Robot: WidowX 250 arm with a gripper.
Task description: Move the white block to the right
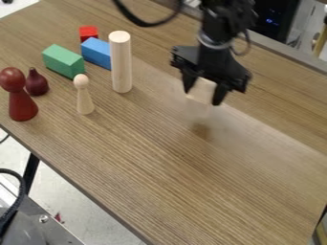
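Note:
The black gripper (203, 94) hangs over the upper middle of the table, right of the tall wooden cylinder. Between its two fingers is the white block (201, 91), pale and cream-toned, with a finger against either side. The block seems to be held above the tabletop, with a faint dark patch on the wood below it. Its upper part is hidden by the gripper.
On the wooden table (191, 177), left of the gripper, stand a tall cylinder (121, 62), a pale peg figure (83, 95), a green block (62, 61), a blue block (96, 51), a red block (88, 33) and two dark red figures (22, 98).

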